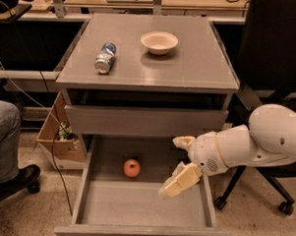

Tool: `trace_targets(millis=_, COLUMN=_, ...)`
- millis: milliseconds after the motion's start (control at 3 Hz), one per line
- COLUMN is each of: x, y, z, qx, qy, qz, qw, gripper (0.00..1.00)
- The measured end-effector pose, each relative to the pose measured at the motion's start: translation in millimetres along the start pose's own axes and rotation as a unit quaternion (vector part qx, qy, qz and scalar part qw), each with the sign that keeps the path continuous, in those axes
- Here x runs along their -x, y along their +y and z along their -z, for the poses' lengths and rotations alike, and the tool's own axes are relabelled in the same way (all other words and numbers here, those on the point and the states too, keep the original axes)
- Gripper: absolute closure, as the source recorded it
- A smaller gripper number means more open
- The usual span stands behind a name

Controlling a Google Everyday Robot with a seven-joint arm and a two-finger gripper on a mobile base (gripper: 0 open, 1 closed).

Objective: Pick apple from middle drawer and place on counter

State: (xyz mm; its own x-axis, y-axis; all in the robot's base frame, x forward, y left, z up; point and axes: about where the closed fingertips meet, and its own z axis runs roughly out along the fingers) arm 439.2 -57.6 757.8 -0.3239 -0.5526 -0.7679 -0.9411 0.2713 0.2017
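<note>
The red-orange apple (131, 167) lies on the floor of the open middle drawer (88, 182), near its back, left of centre. My gripper (177, 164) reaches in from the right above the drawer's right half, its cream fingers (178, 182) spread open and empty, a short way right of the apple. The grey counter (184, 70) tops the cabinet.
A crushed silver-blue can (105, 58) and a cream bowl (159, 42) sit on the counter. A shallower drawer (145, 121) above is nearly closed. A black office chair (273, 56) stands at the right. A cardboard box (61, 138) and a person's leg (4, 143) are at the left.
</note>
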Motion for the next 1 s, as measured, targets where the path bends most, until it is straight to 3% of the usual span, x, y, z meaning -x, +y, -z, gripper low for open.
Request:
trace_targets(millis=333, x=-1, y=-1, z=-3, qx=-0.001, qy=0.000, qz=-0.001, qw=1.0000, gripper=0.00)
trace_targets(millis=667, x=-11, y=-16, z=-32, qx=-0.009, qy=-0.001, qz=-0.019, qw=0.9998, gripper=0.00)
trace_targets(millis=1000, x=-28, y=-50, z=-70, qx=-0.027, qy=-0.024, qz=-0.031, qw=0.9989, gripper=0.00)
